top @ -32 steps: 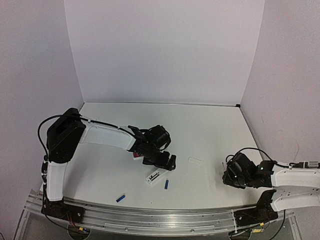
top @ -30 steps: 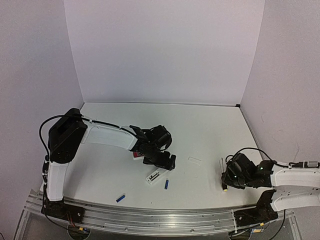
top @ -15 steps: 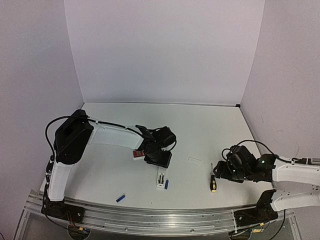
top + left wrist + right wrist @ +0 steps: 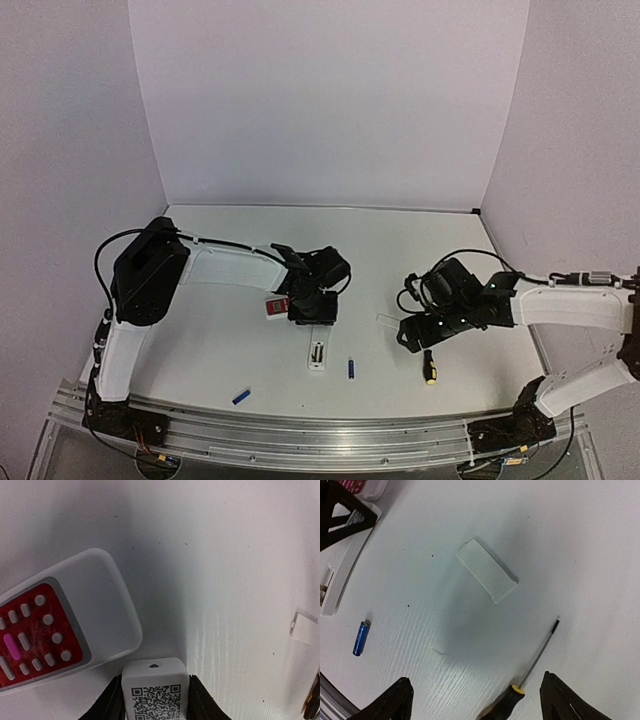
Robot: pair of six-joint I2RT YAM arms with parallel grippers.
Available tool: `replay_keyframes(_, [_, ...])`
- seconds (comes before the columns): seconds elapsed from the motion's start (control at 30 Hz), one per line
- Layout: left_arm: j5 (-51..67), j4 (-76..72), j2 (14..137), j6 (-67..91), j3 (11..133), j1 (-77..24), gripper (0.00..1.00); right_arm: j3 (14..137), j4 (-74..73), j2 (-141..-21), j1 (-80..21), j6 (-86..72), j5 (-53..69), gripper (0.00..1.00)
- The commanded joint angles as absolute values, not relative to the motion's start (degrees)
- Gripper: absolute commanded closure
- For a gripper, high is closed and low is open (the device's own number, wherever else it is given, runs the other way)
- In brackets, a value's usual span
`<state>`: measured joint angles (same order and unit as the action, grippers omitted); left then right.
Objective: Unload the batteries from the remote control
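The slim white remote control [image 4: 318, 356] lies back up, pointing at the front edge. My left gripper [image 4: 312, 310] is shut on its far end, and the left wrist view shows both fingers pressed against the sides of the remote control [image 4: 155, 680] by its QR sticker. One blue battery [image 4: 351, 368] lies right of the remote, and the other battery [image 4: 241, 397] lies near the front rail. My right gripper [image 4: 415, 336] hangs open over the screwdriver with nothing between its fingers [image 4: 395, 705]; that nearer battery [image 4: 361, 637] shows at the left.
A red-faced remote [image 4: 277, 305] lies right beside my left gripper. The white battery cover [image 4: 388, 321] lies between the arms. A black-and-yellow screwdriver [image 4: 428, 367] lies on the table under my right gripper, its handle [image 4: 515, 700] below the open fingers without touching them.
My left gripper closed on the remote's far end, and the remote swung to point at the front edge. My right gripper let go of the screwdriver, opened and moved left. One battery rolled right.
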<state>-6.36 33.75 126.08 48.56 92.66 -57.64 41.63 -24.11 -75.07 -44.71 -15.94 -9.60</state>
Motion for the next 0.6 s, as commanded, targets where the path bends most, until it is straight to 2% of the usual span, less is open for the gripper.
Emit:
replay_keyframes(0.0, [-11.89,42.35,127.6,56.44,92.07,-54.04,0.66,48.46,-24.69,-82.93,-40.5,2.5,2.47,0.18])
replay_keyframes(0.13, [-15.28,46.56,127.06,62.14,92.27,-53.41,0.68,52.53,-24.83,-89.73,-35.47,12.3,9.65,0.19])
replay_keyframes(0.33, [-15.52,48.24,124.75,70.16,90.45,-53.17,0.61,59.21,-28.9,-98.25,-31.26,23.78,13.68,0.2])
replay_keyframes(0.47, [-15.06,48.12,124.56,70.88,90.96,-53.13,0.53,63.2,-29.9,-103.69,-30.91,28.32,9.51,0.2])
replay_keyframes(0.57, [-14.24,48.69,124.55,70.39,91.72,-53.17,0.43,65.26,-30.75,-106.39,-30.88,28.84,8.65,0.23])
